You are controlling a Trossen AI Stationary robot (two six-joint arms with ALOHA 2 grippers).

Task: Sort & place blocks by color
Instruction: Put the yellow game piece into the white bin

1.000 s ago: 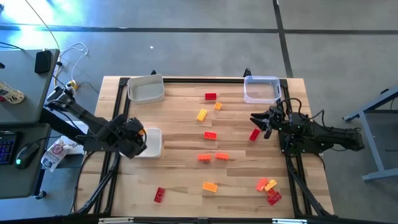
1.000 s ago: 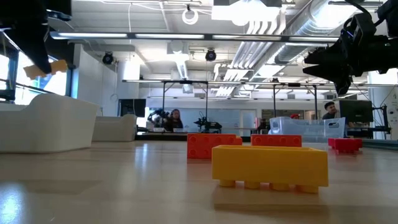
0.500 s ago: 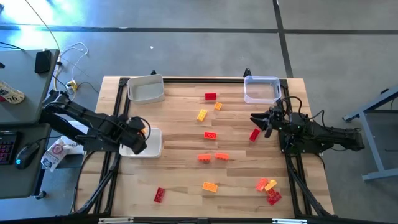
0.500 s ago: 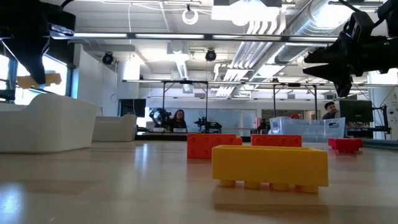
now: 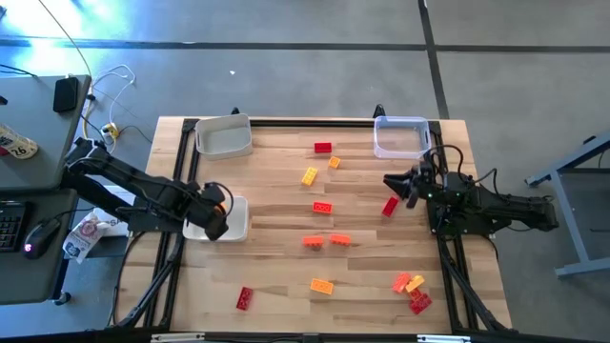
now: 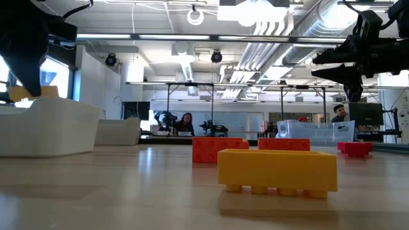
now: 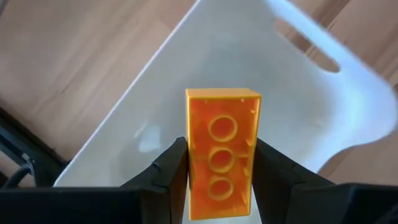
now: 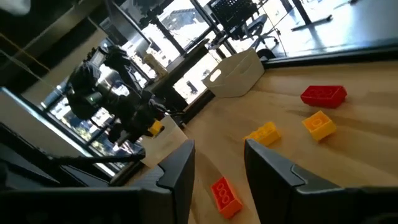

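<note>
The left end effector (image 7: 217, 180) grips a small yellow-orange studded plastic brick (image 7: 221, 152) directly above the white rectangular plastic tray (image 5: 233, 221) at the bench's left edge, brick's long axis running out from the fingers; the right end effector (image 5: 394, 183) hovers released, empty, just beside a red brick (image 5: 390, 206).

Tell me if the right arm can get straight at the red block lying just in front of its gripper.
Probably yes. The right gripper hovers open and empty right beside the red block, which lies alone on bare table with nothing between them.
</note>
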